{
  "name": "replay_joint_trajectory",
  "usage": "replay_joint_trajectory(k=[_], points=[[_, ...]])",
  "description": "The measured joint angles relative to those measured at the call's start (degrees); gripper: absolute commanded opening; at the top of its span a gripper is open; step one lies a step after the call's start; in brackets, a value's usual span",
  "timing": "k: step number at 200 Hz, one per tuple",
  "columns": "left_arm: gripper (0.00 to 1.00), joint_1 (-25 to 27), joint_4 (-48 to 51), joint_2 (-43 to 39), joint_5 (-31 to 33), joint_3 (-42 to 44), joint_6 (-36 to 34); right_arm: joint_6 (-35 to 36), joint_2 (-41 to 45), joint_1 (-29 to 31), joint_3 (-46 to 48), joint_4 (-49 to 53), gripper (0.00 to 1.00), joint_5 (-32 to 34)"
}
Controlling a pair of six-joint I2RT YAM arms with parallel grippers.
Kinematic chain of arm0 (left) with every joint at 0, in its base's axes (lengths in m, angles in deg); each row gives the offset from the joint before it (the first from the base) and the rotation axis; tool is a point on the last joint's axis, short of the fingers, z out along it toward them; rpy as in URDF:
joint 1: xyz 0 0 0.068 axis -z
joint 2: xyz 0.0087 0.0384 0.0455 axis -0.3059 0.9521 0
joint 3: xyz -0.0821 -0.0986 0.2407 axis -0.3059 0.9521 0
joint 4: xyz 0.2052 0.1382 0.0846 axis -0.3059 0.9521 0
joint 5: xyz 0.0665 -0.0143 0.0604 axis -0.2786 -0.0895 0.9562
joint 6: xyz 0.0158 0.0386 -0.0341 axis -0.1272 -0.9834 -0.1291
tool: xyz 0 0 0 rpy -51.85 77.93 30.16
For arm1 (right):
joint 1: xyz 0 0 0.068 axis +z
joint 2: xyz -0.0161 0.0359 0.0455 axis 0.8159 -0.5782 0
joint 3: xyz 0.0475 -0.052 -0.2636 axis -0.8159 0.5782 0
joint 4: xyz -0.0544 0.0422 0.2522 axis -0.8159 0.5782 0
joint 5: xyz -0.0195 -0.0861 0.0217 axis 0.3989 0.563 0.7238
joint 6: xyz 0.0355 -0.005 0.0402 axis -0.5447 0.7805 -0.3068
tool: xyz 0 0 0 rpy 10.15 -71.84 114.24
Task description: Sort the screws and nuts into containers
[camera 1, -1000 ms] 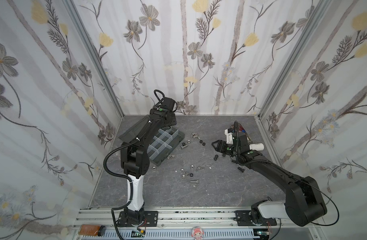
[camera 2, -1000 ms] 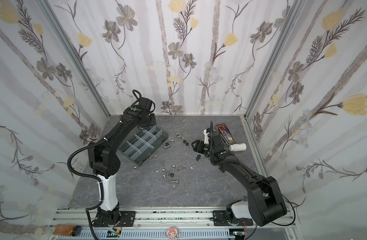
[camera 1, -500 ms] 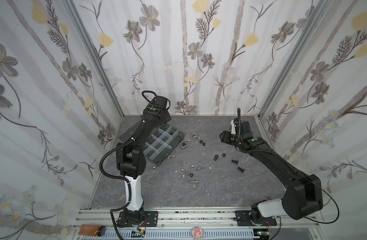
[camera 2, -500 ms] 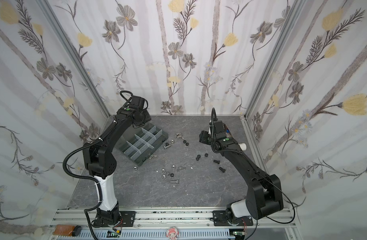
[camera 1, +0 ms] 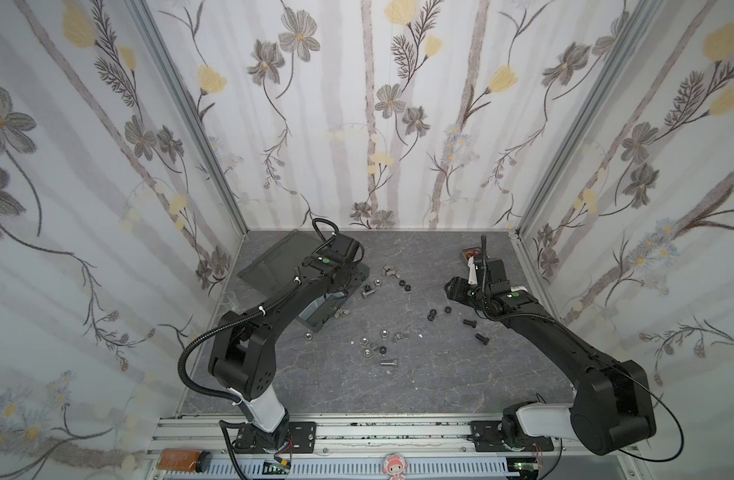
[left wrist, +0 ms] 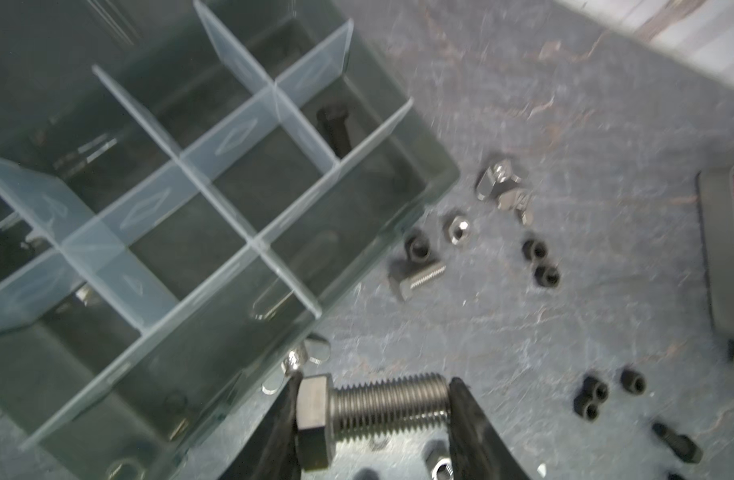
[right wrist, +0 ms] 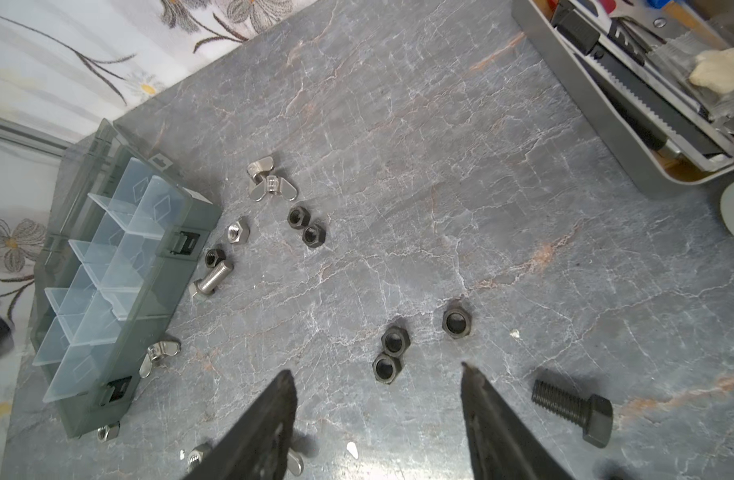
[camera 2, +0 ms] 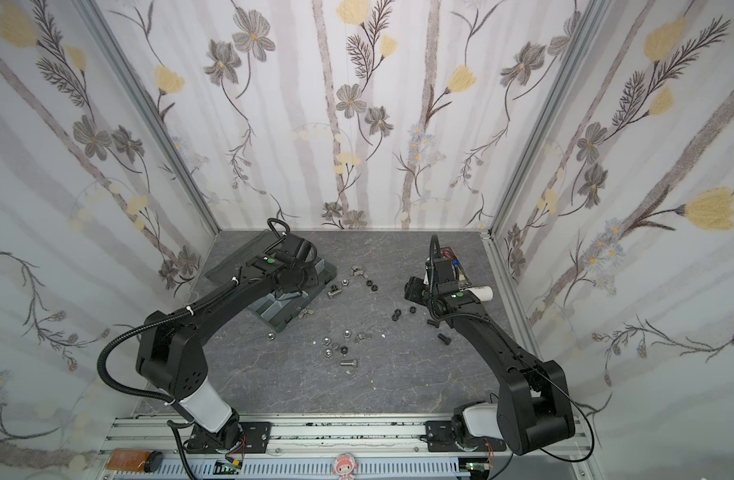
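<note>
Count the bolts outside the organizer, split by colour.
Silver bolts: 3, two lying on the table plus the held bolt in the left end effector
Black bolts: 2, both lying on the table
Total: 5 outside the organizer

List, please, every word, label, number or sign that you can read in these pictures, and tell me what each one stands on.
No text is legible in any view.
Wing nut: a stamped mark on its hub, too blurred to read.
Dividers of the organizer box: embossed diamond outlines, no letters.
Pink cartoon sticker: a figure only, no words show.
</note>
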Motion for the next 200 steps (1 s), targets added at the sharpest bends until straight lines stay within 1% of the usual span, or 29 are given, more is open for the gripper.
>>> replay_joint_trajectory(k=[16,21,35,65,75,93,115,140,172,186,200], points=[[0.39,2.6,-1.4,-1.4,0.6,4.3,0.0,-0.5,-1.4,-0.1,-1.0,0.2,0.63,-1.4],[0.39,4.0,-2.0,-1.7,-0.1,5.7,-0.1,-0.9,-1.6,0.0,-1.1,0.3,0.63,-1.9],[0.40,5.6,-3.5,-2.2,-1.3,8.2,0.0,-1.3,-1.7,0.5,-1.1,1.1,0.63,-2.9],[0.40,5.6,-5.9,-1.7,-2.3,10.7,-0.3,-1.9,-1.5,2.5,-1.0,3.2,0.63,-3.9],[0.40,5.7,-7.4,-1.4,-3.6,11.3,-0.5,-2.5,-0.9,2.8,-1.0,4.3,0.63,-4.1],[0.39,5.9,-9.2,-1.6,-4.9,13.6,-0.7,-4.3,0.7,2.8,-0.4,5.5,0.63,-3.1],[0.40,6.1,-9.7,-2.0,-5.1,16.0,-0.7,-5.7,1.4,2.8,1.0,8.4,0.64,-1.6],[0.40,6.2,-12.1,-0.6,-4.3,19.0,0.0,-5.3,1.3,2.8,0.8,10.8,0.65,0.2],[0.43,7.3,-13.7,2.9,-2.8,19.6,1.6,-2.7,1.3,1.0,-1.5,14.3,0.66,1.5],[0.45,8.0,-13.6,4.7,-1.9,18.6,1.7,-2.2,2.1,0.1,-2.0,15.4,0.67,2.2],[0.51,8.4,-13.9,7.0,-1.0,17.0,1.7,-1.8,2.9,-0.8,-2.0,16.1,0.68,3.1]])
